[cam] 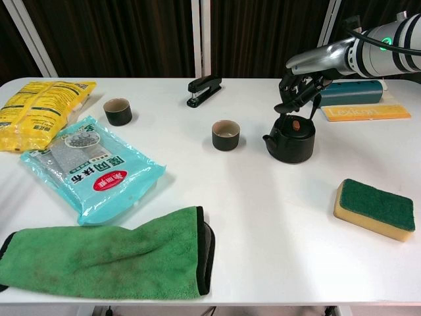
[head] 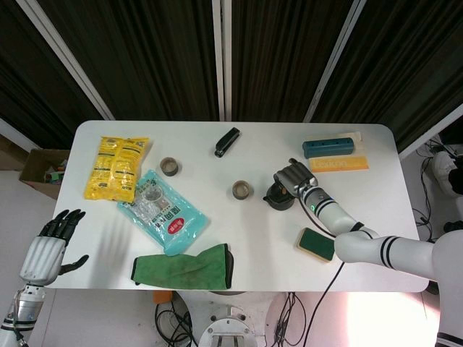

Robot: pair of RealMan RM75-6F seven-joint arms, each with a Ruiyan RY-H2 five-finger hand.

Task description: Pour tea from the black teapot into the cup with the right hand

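Note:
The black teapot [head: 277, 197] [cam: 290, 140] stands on the white table [head: 239, 246], right of a dark cup [head: 243, 190] [cam: 225, 134]. Directly above the pot is my right hand [head: 294, 178] [cam: 299, 88], its fingers curled down around the pot's overhead handle. The pot rests on the table, upright, with its red-brown lid knob showing. Off the table's near left corner, my left hand [head: 48, 248] hovers with fingers spread and holds nothing; the chest view does not show it.
A second dark cup [head: 169, 166] [cam: 118, 111] stands further left. Also here are a yellow bag [head: 116, 166], a teal packet [cam: 89, 166], a green cloth [cam: 108, 253], a black stapler [cam: 204, 89], a green-yellow sponge [cam: 375, 209] and a blue case [cam: 352, 93] behind the teapot.

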